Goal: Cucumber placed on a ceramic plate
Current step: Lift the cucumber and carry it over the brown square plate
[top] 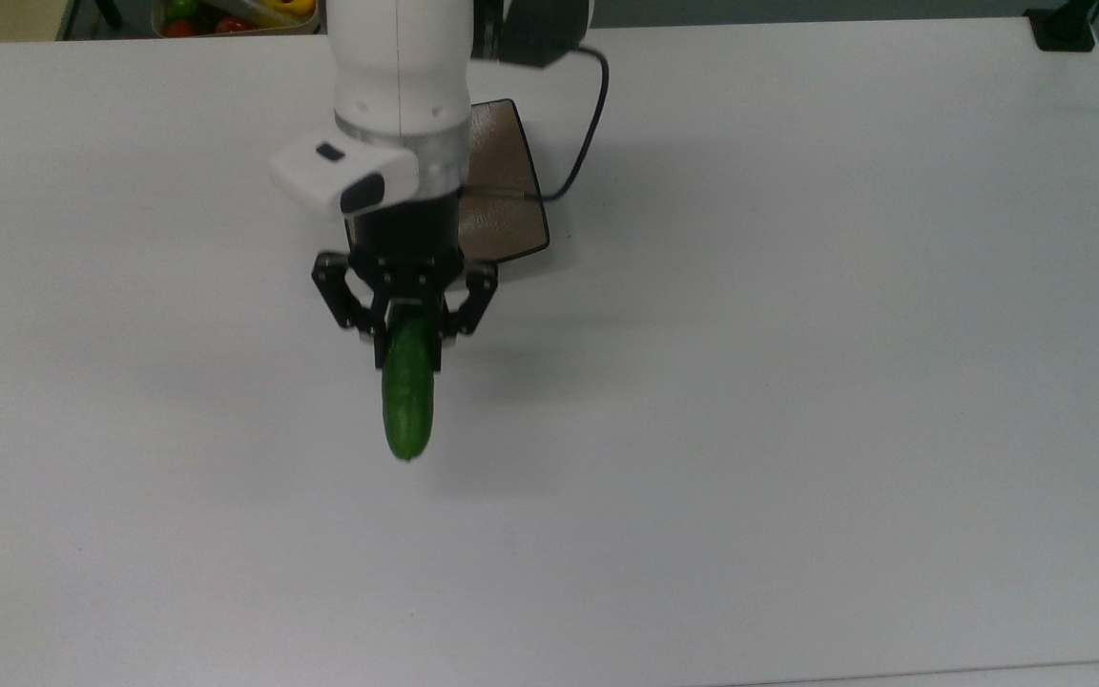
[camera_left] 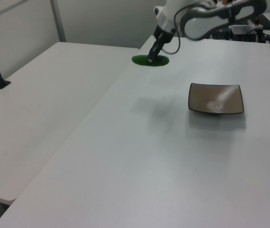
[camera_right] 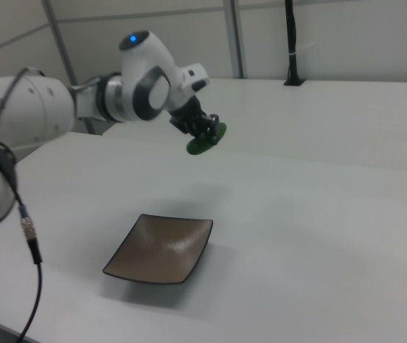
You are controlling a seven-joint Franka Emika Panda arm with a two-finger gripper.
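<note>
White arm angled downward, its jaws pinching the cucumber aloft, beside the ceramic plate.

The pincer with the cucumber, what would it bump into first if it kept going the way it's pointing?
Probably the bare white table. The black pincer points downward, holding the small dark green cucumber in the air, and the square brown ceramic plate sits off to the side, though depth is uncertain.
</note>
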